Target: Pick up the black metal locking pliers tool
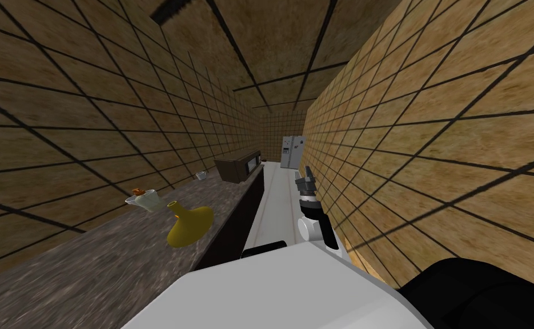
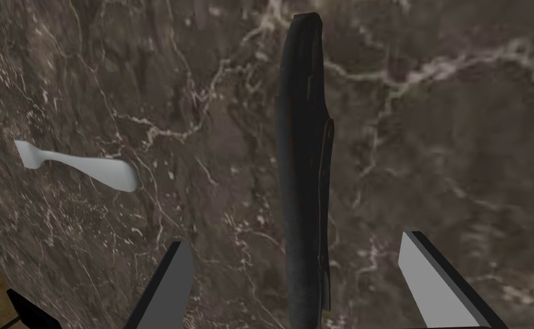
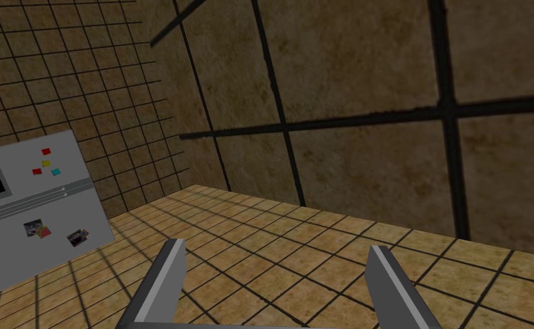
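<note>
Left end effector (image 2: pixel 295 240), spread, straddles black pliers (image 2: pixel 302 160).

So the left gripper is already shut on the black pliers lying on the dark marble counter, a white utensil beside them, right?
No. The left gripper is open, not shut: the left wrist view shows its fingers apart on either side of the black pliers. The dark marble counter and white utensil are as you say.
</note>
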